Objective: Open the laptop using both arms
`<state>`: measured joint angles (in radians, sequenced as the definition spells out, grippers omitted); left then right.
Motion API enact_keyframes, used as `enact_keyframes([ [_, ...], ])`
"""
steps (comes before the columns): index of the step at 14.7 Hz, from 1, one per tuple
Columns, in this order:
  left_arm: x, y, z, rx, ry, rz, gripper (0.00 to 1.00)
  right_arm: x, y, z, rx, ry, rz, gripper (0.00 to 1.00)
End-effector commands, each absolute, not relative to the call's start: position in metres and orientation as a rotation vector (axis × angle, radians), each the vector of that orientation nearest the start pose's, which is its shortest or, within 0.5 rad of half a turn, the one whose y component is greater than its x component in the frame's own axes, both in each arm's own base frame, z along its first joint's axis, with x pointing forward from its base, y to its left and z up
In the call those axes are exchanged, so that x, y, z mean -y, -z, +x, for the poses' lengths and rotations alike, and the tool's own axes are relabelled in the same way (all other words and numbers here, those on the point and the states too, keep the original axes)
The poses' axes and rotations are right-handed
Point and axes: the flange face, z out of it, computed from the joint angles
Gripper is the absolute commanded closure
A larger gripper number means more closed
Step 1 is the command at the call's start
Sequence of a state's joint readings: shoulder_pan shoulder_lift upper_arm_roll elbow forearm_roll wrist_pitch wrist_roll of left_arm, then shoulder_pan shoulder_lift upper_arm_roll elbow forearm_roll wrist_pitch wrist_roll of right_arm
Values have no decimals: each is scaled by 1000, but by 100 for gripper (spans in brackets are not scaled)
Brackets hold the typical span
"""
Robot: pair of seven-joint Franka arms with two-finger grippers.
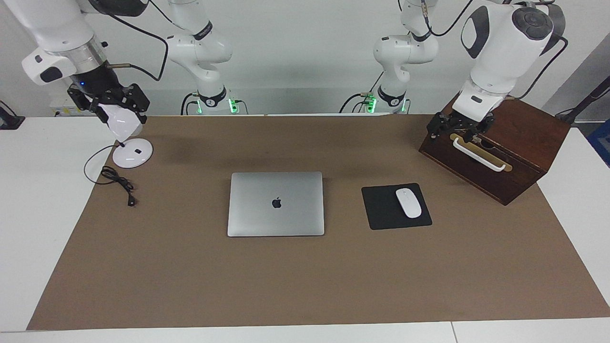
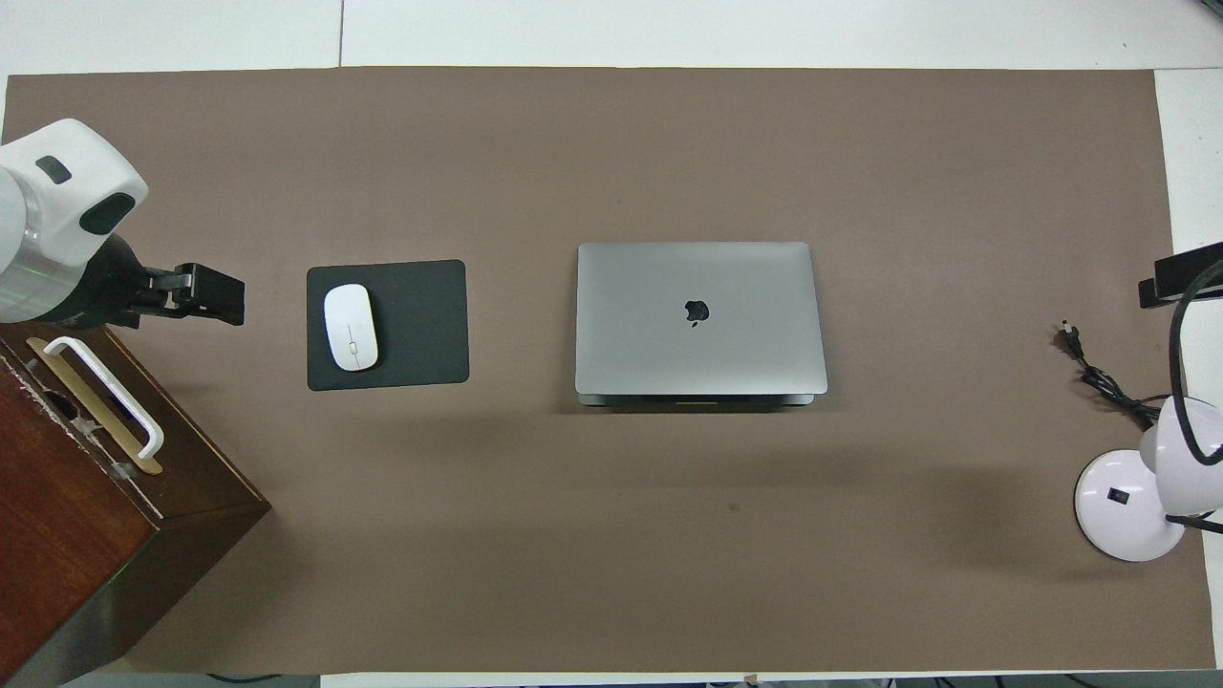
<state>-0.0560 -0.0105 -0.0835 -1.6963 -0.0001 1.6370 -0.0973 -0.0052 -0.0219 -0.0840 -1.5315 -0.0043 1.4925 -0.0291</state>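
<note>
The laptop (image 1: 275, 204) lies closed and flat in the middle of the brown mat, its lid with the dark apple logo facing up; it also shows in the overhead view (image 2: 699, 320). My left gripper (image 1: 457, 126) hangs in the air over the upper edge of the wooden box, at the left arm's end of the table, and shows in the overhead view (image 2: 205, 294). My right gripper (image 1: 110, 102) hangs over the white lamp at the right arm's end; only its edge shows in the overhead view (image 2: 1177, 277). Both grippers are well apart from the laptop.
A black mouse pad (image 1: 381, 209) with a white mouse (image 1: 408, 203) lies beside the laptop toward the left arm's end. A dark wooden box (image 1: 505, 157) has a white handle (image 1: 478, 155). A white lamp (image 1: 132, 153) with a black cable (image 1: 116, 181) stands toward the right arm's end.
</note>
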Motion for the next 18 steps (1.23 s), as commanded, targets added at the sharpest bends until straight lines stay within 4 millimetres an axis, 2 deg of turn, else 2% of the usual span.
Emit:
enact_keyframes([
  [1,76,-580,549,-55,-67,-3135,0,48,-652,531,-120,-30,-3123,0],
  [9,77,-567,551,-65,-19,-3140,0,52,-653,532,-118,-18,-3124,0],
  [15,80,-550,539,-60,41,-3140,0,55,-652,531,-140,-18,-3121,0],
  [18,84,-538,536,73,67,-3153,0,57,-652,531,-152,-11,-3121,0],
])
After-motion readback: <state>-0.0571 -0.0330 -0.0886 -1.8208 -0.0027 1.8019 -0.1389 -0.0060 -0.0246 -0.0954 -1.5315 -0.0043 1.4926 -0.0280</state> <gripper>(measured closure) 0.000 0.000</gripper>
